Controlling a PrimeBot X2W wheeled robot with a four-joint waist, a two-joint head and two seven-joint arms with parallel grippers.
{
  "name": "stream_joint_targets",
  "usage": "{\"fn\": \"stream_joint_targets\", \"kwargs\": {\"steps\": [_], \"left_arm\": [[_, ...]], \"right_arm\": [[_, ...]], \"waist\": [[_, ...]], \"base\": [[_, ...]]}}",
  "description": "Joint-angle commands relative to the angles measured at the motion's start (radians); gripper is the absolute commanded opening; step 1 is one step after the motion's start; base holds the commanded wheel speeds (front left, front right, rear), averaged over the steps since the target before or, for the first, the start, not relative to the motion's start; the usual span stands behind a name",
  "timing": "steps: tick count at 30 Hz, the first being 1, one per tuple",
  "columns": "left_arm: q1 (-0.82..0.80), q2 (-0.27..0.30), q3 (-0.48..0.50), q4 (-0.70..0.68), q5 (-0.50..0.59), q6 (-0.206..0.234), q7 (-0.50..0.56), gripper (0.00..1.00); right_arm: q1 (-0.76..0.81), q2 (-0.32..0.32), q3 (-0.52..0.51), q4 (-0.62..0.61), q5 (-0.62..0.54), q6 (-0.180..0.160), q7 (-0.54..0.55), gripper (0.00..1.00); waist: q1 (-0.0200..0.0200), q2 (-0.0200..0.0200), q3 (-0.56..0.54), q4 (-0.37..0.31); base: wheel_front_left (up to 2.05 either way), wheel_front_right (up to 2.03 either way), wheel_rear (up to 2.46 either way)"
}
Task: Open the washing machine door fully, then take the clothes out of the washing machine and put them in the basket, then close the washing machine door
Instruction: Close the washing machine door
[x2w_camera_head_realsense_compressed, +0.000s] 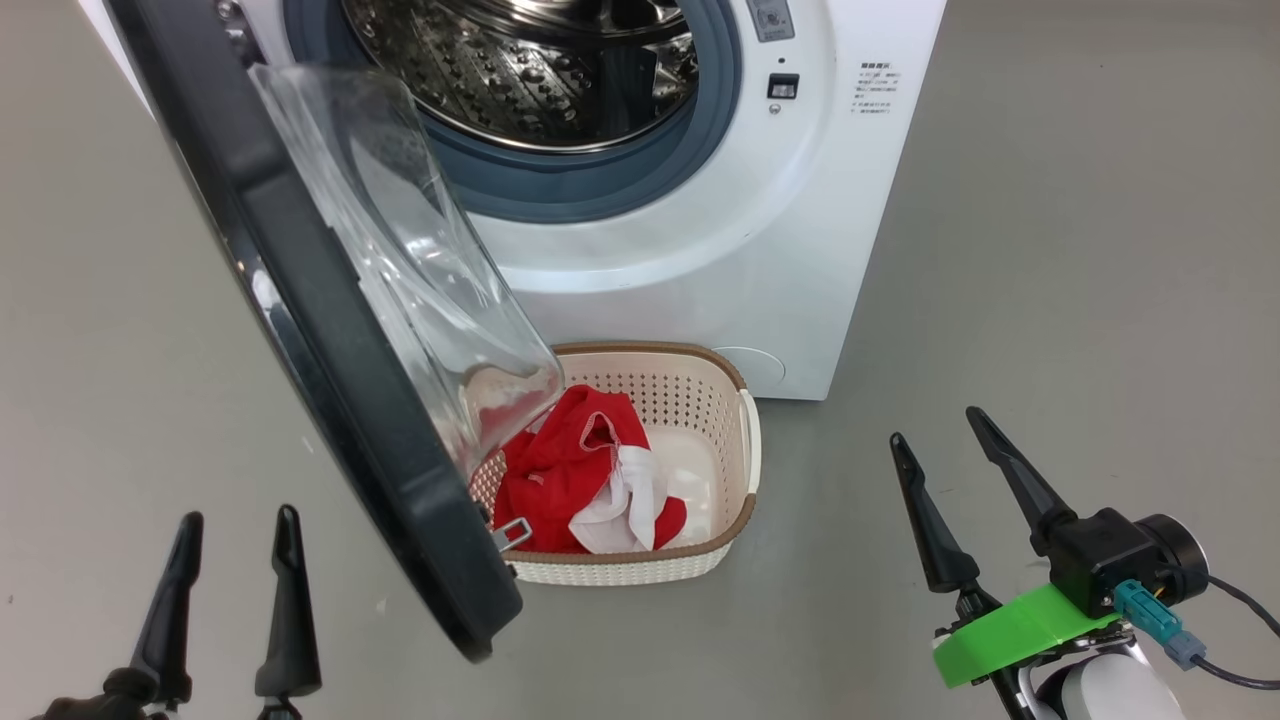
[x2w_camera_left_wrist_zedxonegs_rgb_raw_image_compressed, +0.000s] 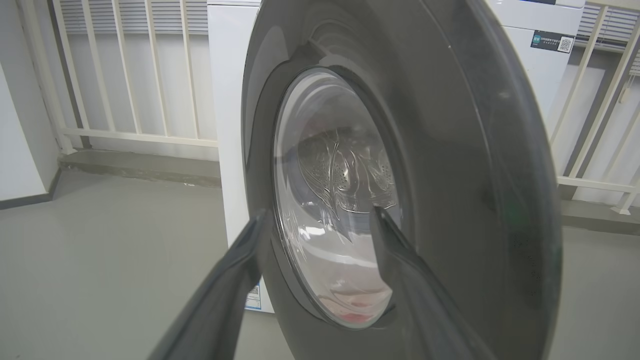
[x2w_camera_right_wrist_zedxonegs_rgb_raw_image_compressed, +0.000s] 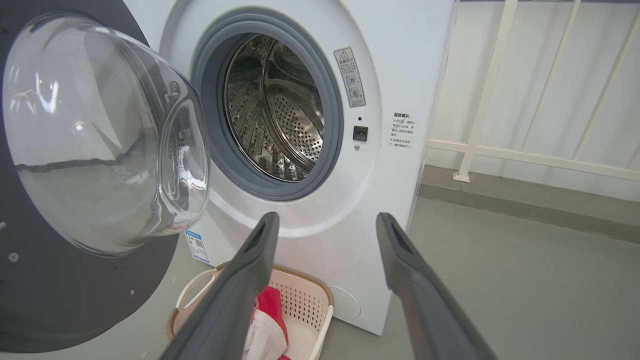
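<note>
Clothes (x2w_camera_head_realsense_compressed: 550, 480) in basket (x2w_camera_head_realsense_compressed: 650, 350); washing machine door (x2w_camera_head_realsense_compressed: 330, 350) open

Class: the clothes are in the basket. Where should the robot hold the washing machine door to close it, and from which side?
Best grip the washing machine door at its black rim's free edge, by the latch, where leverage is greatest. Come from the outer face, which the left gripper faces; the glass bowl bulges inward.

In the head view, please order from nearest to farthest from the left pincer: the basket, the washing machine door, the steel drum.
1. washing machine door, right of the left pincer.
2. basket, lower middle, partly behind the door.
3. steel drum, at the top.
</note>
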Motion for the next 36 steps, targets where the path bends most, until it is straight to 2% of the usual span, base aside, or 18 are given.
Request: {"fn": "stream_joint_targets", "kwargs": {"steps": [1,2,3,4,9,14,15,22,23,25,32,36], "left_arm": [[-0.008,0.009,0.037,-0.022,0.009,0.006,-0.01,1.0],[-0.008,0.01,0.036,-0.024,0.008,0.005,-0.01,0.79],[-0.008,0.006,0.036,-0.025,0.0,0.004,-0.008,0.45],[-0.01,0.003,0.036,-0.029,-0.008,0.002,-0.005,0.0],[-0.028,-0.01,0.039,-0.048,-0.058,-0.012,0.009,0.0],[-0.068,-0.047,0.068,-0.063,-0.224,-0.053,0.045,0.0],[-0.068,-0.047,0.068,-0.063,-0.224,-0.053,0.045,0.0],[-0.155,-0.079,0.144,-0.093,-0.592,-0.109,0.171,0.0],[-0.184,-0.087,0.168,-0.111,-0.725,-0.107,0.218,0.0],[-0.21,-0.09,0.191,-0.13,-0.822,-0.094,0.258,0.0],[-0.29,-0.097,0.249,-0.132,-1.118,0.004,0.399,0.0],[-0.316,-0.098,0.267,-0.141,-1.228,0.053,0.46,0.0]], "right_arm": [[-0.023,-0.002,0.019,-0.028,0.01,0.005,-0.006,1.0],[-0.023,-0.002,0.019,-0.028,0.01,0.005,-0.006,1.0],[-0.023,-0.002,0.019,-0.027,0.011,0.005,-0.006,1.0],[-0.023,-0.002,0.019,-0.027,0.011,0.005,-0.006,1.0],[-0.022,-0.002,0.017,-0.03,0.01,0.005,-0.006,1.0],[-0.023,-0.002,0.01,-0.032,0.005,0.005,-0.006,1.0],[-0.023,-0.002,0.01,-0.032,0.005,0.005,-0.006,1.0],[-0.029,-0.002,0.004,-0.036,-0.002,0.005,-0.006,1.0],[-0.029,-0.002,0.007,-0.037,-0.002,0.005,-0.006,1.0],[-0.03,-0.002,0.008,-0.038,-0.003,0.005,-0.006,1.0],[-0.037,-0.002,0.013,-0.039,-0.003,0.005,-0.006,1.0],[-0.042,-0.002,0.011,-0.04,-0.005,0.005,-0.006,1.0]], "waist": [[0.0,0.0,0.0,0.0],[0.0,0.0,0.0,0.001],[0.0,0.0,-0.001,0.0],[0.0,0.0,0.0,0.0],[0.0,0.0,0.005,0.002],[0.0,0.0,0.008,0.005],[0.0,0.0,0.008,0.005],[0.0,0.0,0.012,0.005],[0.0,0.0,0.015,0.004],[0.0,0.0,0.02,0.002],[0.0,0.0,0.039,-0.012],[0.0,0.0,0.049,-0.024]], "base": [[0.0,0.0,0.0],[0.0,0.0,0.0],[0.0,0.0,0.0],[0.0,0.0,0.0],[0.0,0.0,0.0],[0.0,0.0,0.0],[0.0,0.0,0.0],[0.0,0.0,0.0],[0.0,0.0,0.0],[0.0,0.0,0.0],[0.0,0.0,0.0],[0.0,0.0,0.0]]}}
